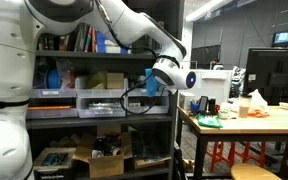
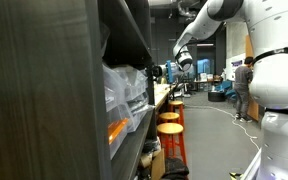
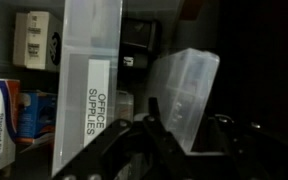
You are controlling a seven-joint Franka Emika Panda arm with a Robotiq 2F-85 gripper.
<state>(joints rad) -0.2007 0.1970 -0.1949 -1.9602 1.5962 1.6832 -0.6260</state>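
Shelves point(image 1: 84, 112) are crowded — the tilted right bin point(image 3: 189, 85) point(image 1: 139, 98) may be knocked off by the gripper, which is partly open and whose hold cannot be told.

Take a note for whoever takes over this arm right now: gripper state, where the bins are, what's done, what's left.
Gripper: reached into the shelf; partly open; too dark to tell whether it is holding anything.
Things: the labelled bin stands upright ahead. The clear box leans tilted beside it, nearest the gripper.
Done: arm is at bin level.
Left: both sit on the shelf; check the grip before moving.
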